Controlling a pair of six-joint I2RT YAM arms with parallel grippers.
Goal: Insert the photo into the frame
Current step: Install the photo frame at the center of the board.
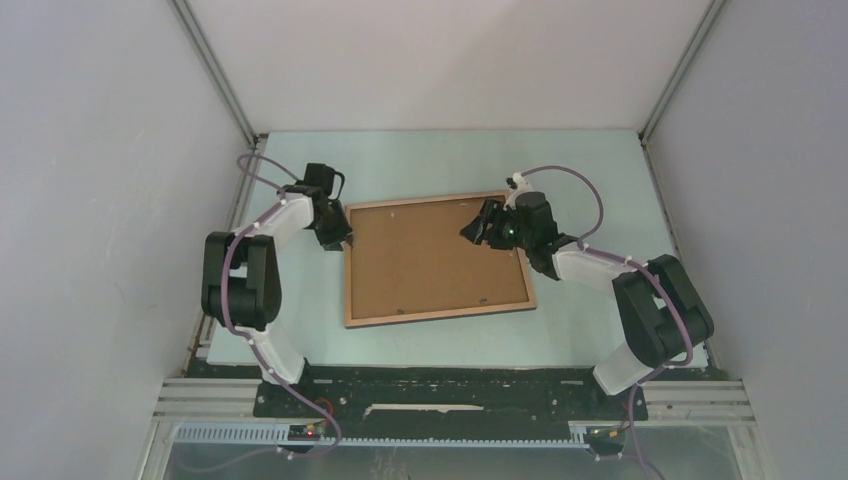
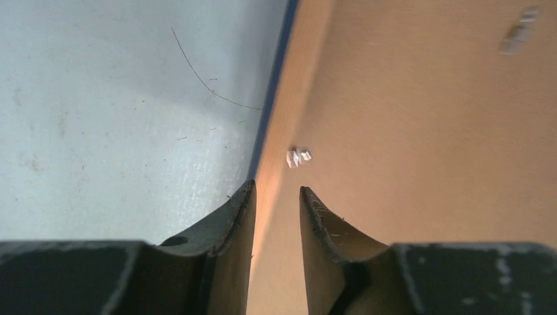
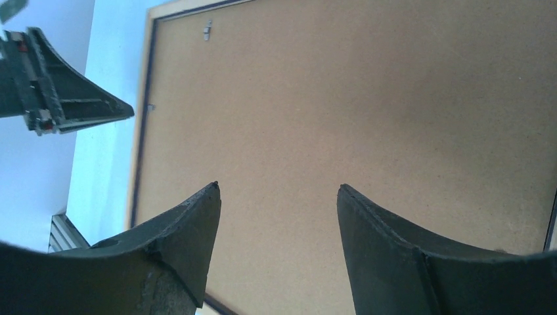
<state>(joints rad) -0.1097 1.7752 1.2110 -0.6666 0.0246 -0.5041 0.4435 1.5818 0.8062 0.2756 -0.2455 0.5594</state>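
The frame [image 1: 440, 315] is lying flat on the pale desk [image 1: 580, 170] between the two arms, its wood-brown face turned up and its long sides running roughly left to right. A plain brown backing board [image 1: 430, 255] is sitting inside the rails and filling the whole opening. Small metal tabs [image 2: 299, 157] are showing along the inner edge of the rails, and a thin strip of dark navy is showing down the frame's outer edge in the left wrist view.

The left gripper [image 1: 340, 238] is hanging at the frame's left rail, near the far left corner. Its jaws are standing a little apart with only a narrow gap between them, and that gap is lining up over the rail: one fingertip is sitting at the outer edge by the bare desk, the other over the inner side by the board. Whether the fingertips are touching the wood cannot be told.

The right gripper [image 1: 472, 232] is hovering over the far right part of the backing board, pointing toward the left arm. Its jaws are standing wide apart with nothing between them, only board showing in the gap.
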